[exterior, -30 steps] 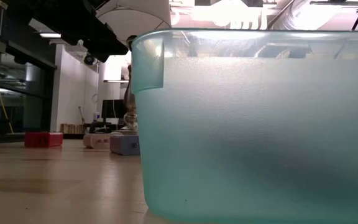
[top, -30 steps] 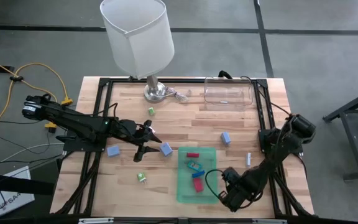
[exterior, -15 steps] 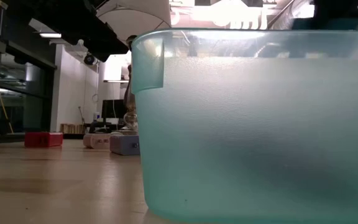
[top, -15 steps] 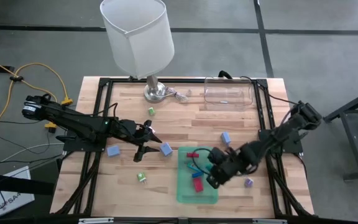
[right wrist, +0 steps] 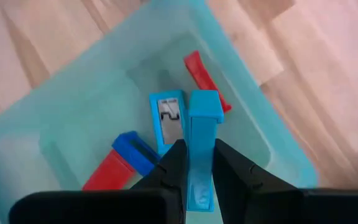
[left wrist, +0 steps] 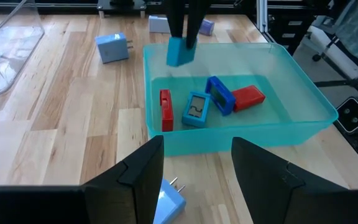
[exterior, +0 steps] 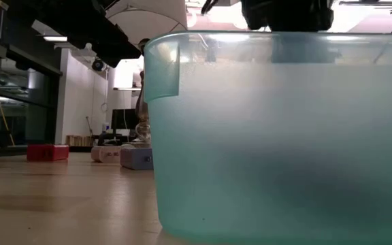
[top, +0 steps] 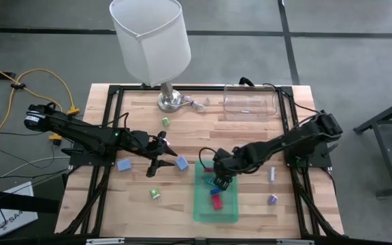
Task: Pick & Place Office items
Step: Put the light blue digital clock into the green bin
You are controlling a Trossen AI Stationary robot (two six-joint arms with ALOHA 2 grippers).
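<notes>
Swinging in from the near right corner of the counter (top: 182,122), the right arm now reaches across so that its fingers (right wrist: 194,163) hang above the green tray (top: 199,204). They are pinched tight on a light blue block (right wrist: 202,143), held upright with its long side pointing down, which looks like the posture for letting it fall cleanly inside the walls rather than on the rim. Below it in the tray lie a thin red stick (right wrist: 204,78), a teal framed piece (right wrist: 168,121), a dark blue piece (right wrist: 132,149) and a red block (right wrist: 104,171), so the drop is best aimed at a bare patch.

Farther out, several office items wait on the wood: a blue plug block (top: 182,163) just in front of the left fingers (top: 156,158), another blue one (top: 123,165), two green pieces (top: 154,194), a purple one (top: 272,199) and a white stick (top: 272,175). The left fingers stand about half apart, grasping nothing, and have not shifted over the last second. A lamp (top: 152,41) and a clear container (top: 250,102) sit at the far edge.
</notes>
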